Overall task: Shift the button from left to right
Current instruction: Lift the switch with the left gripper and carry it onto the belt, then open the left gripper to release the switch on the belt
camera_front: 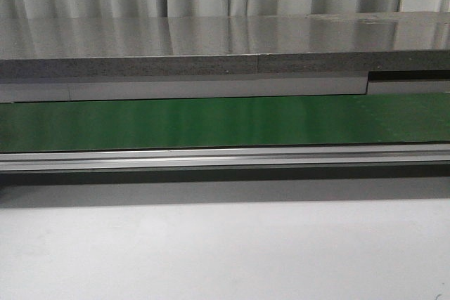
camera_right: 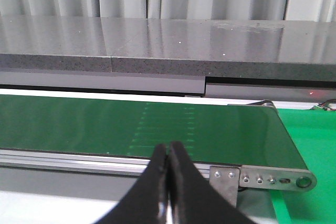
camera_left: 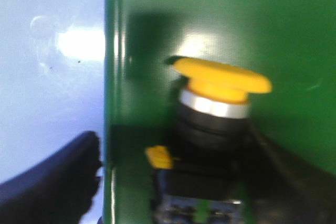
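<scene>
The button (camera_left: 218, 103) shows only in the left wrist view. It has a round yellow cap, a silver collar and a black boxy body with a small yellow tab, and it lies on its side on a green surface (camera_left: 283, 30). My left gripper (camera_left: 176, 148) is open, with the button between its fingers. One finger (camera_left: 58, 182) is clear of the body and the other (camera_left: 294, 177) is close beside it. My right gripper (camera_right: 169, 148) is shut and empty above the near rail of the green conveyor belt (camera_right: 105, 124). The front view shows neither the grippers nor the button.
The green belt (camera_front: 225, 121) runs across the front view, with an aluminium rail (camera_front: 225, 158) before it and a grey shelf (camera_front: 225, 47) behind. The belt's end bracket (camera_right: 273, 178) and a green mat (camera_right: 310, 129) lie to the right. A white tabletop (camera_front: 225, 251) is nearest.
</scene>
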Motion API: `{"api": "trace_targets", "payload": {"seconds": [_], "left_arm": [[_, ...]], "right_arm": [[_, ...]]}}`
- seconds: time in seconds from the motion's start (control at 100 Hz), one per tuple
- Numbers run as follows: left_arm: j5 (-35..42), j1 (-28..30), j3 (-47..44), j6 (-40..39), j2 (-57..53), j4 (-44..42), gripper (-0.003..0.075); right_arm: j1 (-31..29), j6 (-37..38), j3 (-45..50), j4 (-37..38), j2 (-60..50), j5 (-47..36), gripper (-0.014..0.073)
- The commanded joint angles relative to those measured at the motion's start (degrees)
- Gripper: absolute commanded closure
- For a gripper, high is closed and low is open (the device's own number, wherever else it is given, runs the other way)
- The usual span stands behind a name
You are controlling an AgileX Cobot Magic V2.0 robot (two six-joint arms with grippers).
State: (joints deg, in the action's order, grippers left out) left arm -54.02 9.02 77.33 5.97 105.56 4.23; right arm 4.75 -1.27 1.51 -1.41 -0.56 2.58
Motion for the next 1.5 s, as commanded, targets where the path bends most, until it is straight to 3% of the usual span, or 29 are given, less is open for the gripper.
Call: {"api": "trace_targets", "payload": {"seconds": [0.0, 0.48, 0.68, 1.1, 1.49], "left_arm": [[0.5, -0.1, 1.5, -0.1, -2.8, 1.5, 0.0025], [0.3, -0.5, 1.5, 4.3, -15.0, 9.2, 0.0032], [4.6, -2.0, -1.8, 5.7, -24.1, 9.3, 0.0032], [26.2, -14.4, -23.3, 7.2, -49.5, 7.4, 0.0032], [37.4, -14.8, -47.8, 6.3, -73.5, 7.4, 0.0032]], "right_arm": [[0.1, -0.1, -0.9, 0.3, -1.1, -4.9, 0.0662], [0.1, -0.1, -0.9, 0.3, -1.1, -4.9, 0.0662], [0.1, -0.1, -0.9, 0.3, -1.1, -4.9, 0.0662], [0.1, -0.1, -0.9, 0.3, -1.1, -4.9, 0.0662], [0.1, -0.1, -0.9, 0.3, -1.1, -4.9, 0.0662]]}}
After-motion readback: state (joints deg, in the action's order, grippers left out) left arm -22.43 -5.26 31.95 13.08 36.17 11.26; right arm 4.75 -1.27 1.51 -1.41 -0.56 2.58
